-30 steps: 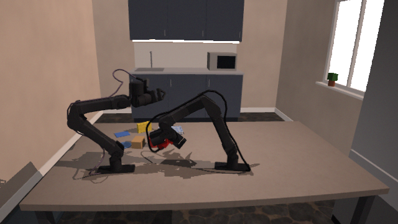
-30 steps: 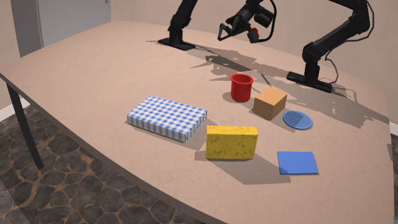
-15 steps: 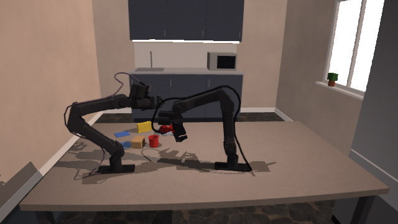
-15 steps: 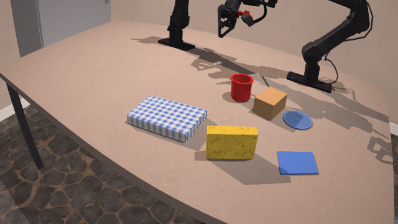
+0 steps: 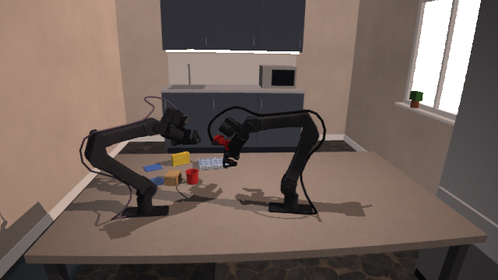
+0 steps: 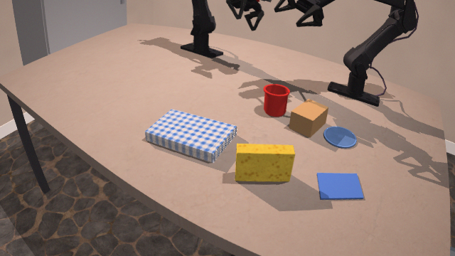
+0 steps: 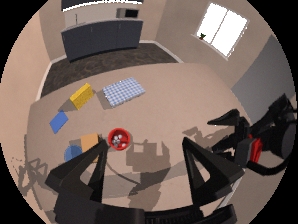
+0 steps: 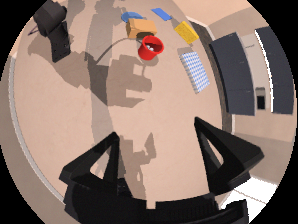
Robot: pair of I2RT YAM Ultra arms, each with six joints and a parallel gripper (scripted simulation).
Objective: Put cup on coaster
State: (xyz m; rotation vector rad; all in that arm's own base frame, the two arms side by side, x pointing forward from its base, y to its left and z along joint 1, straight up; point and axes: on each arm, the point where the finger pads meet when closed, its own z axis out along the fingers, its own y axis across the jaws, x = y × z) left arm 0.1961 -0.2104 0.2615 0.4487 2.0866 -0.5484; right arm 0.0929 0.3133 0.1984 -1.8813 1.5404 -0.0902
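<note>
A red cup [image 6: 276, 100] stands upright on the table beside a tan box; it also shows in the top view [image 5: 191, 176]. The left wrist view shows marbles inside the cup [image 7: 123, 140]. A round blue coaster [image 6: 340, 137] lies flat on the other side of the tan box, apart from the cup. My left gripper [image 5: 194, 137] is open and empty, high above the table and over the objects. My right gripper [image 5: 229, 161] is open and empty, pointing down above the table, well away from the checkered box. In the right wrist view the cup [image 8: 150, 46] is far from the fingers.
A tan box [image 6: 308, 117] stands between cup and coaster. A yellow sponge [image 6: 264, 162], a blue-checkered flat box [image 6: 191, 134] and a blue square pad [image 6: 340, 185] lie nearby. The arm bases [image 5: 292, 206] [image 5: 145, 210] stand behind them.
</note>
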